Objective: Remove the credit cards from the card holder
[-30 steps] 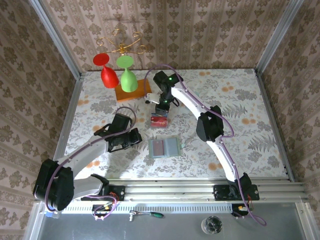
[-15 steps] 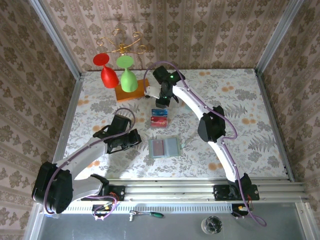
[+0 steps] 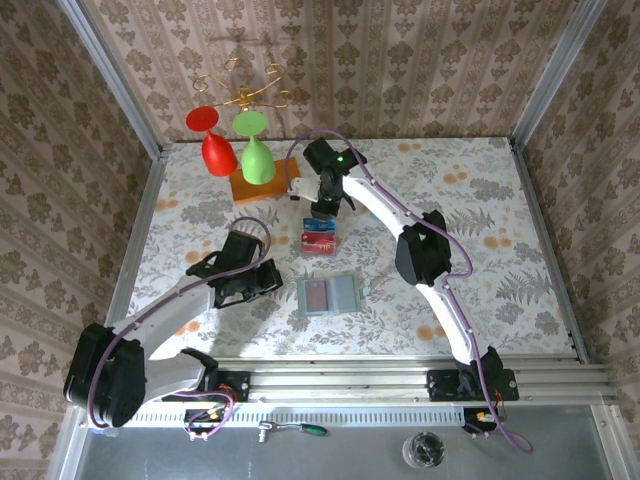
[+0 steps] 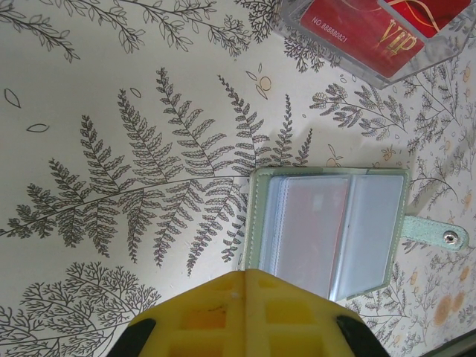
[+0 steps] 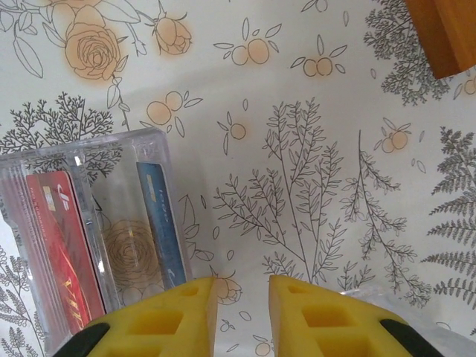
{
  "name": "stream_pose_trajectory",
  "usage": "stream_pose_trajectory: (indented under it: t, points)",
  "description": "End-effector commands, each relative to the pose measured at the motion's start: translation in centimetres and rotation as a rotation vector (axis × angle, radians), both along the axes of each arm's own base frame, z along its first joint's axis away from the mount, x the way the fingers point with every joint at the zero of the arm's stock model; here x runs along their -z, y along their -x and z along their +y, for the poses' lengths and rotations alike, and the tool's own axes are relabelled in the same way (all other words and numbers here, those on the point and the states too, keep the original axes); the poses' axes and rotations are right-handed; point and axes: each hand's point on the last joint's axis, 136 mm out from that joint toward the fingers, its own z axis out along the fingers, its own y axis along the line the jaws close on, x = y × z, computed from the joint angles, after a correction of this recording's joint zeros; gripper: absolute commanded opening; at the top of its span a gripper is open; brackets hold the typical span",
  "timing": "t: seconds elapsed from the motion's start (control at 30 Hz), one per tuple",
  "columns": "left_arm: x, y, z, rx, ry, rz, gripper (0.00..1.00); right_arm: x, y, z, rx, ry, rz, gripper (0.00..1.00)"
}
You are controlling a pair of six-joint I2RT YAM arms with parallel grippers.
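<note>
Three wallpapered walls (image 3: 420, 60) box in floral-print table (image 3: 480, 200) w/ card holder (image 3: 330, 293) lying open. Left gripper (image 4: 243, 277) pinched closed, empty; right gripper (image 5: 242, 286) slightly parted, nothing btwn

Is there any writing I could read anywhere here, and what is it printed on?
"VIP", gold, on the red card.
"NO.888880821", white, same card; the digits are small, so uncertain.
Blue card: print too small to read.
Card holder: no writing shows.
</note>
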Motion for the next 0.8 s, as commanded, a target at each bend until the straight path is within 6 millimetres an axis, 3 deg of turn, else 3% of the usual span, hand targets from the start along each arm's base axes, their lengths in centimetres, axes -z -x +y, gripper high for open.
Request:
stream_pose_trajectory:
  t: [0.0, 0.43, 0.77]
  points:
    - [0.1, 0.1, 0.4, -0.017, -0.001, 0.0, 0.06, -0.5, 0.2, 0.0, 0.008, 0.012, -0.015, 0.27]
    - [0.1, 0.1, 0.4, -0.02, 0.003, -0.004, 0.06, -0.6, 0.7, 0.2, 0.006, 0.01, -0.012, 0.29]
    - [0.0, 0.0, 0.3, -0.019, 0.014, -0.013, 0.06, -3.9, 0.6, 0.6, 0.02, -0.027, -0.082, 0.3]
